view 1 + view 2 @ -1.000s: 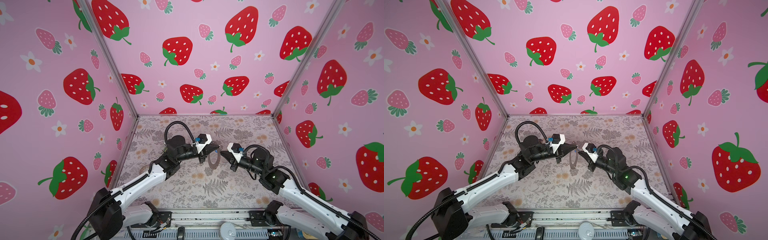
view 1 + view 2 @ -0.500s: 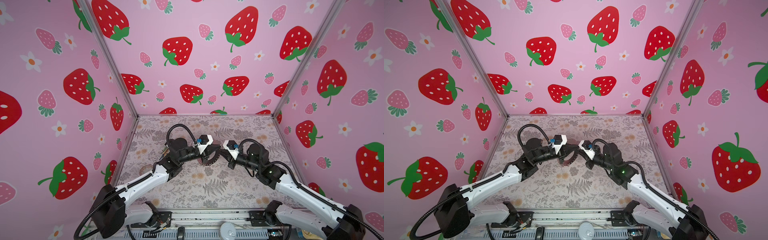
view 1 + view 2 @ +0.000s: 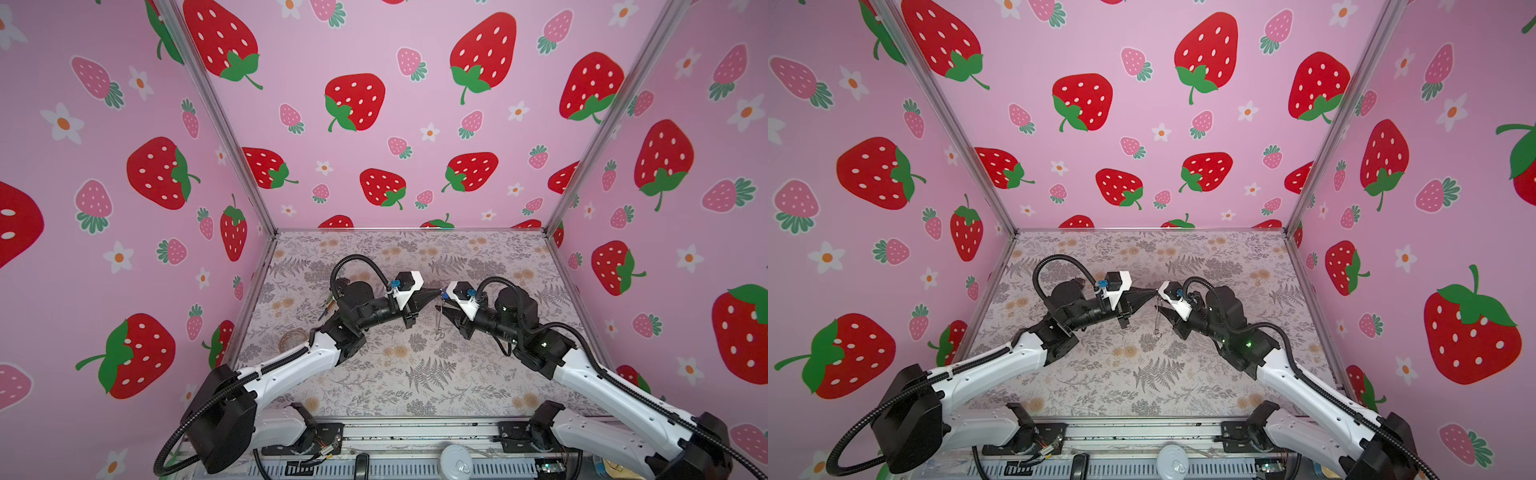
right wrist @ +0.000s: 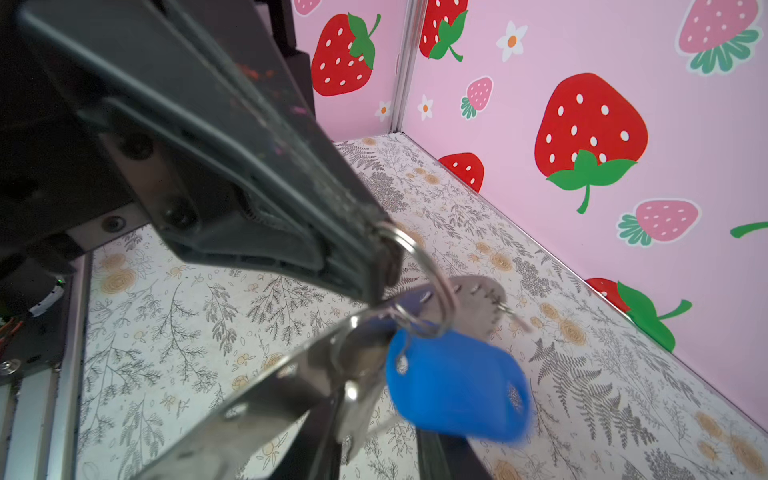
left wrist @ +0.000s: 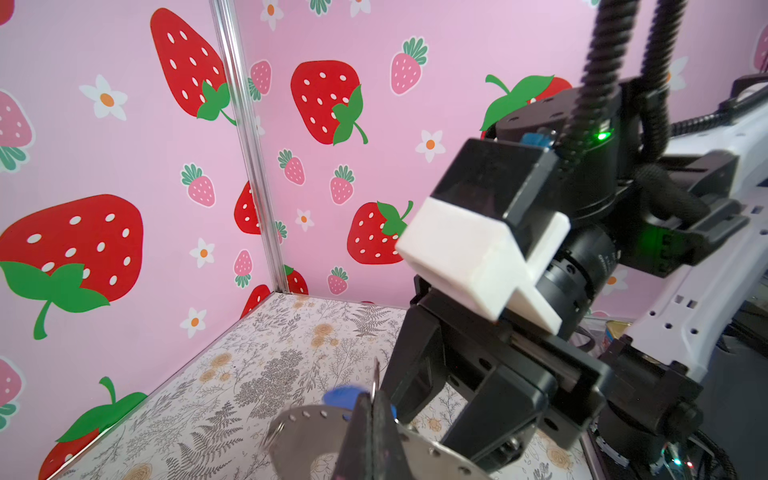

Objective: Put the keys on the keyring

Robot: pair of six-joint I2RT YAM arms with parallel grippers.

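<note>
We have bare floral table (image 3: 419, 374) all around, walls well apart. Our left gripper (image 3: 435, 292), pressed together, pinches the keyring (image 5: 303, 424) by its wire loop in mid-air. Our right gripper (image 3: 445, 311) stands spread just beside. A tan coil (image 3: 293, 338) lies near the left wall. The keys (image 4: 457, 386) dangle at the loop.

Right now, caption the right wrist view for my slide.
Left gripper pinches the wire loop of the keyring; blue key dangles from it.

Pink strawberry-print walls (image 3: 415, 50) enclose a grey floral-patterned floor (image 3: 415, 386).
</note>
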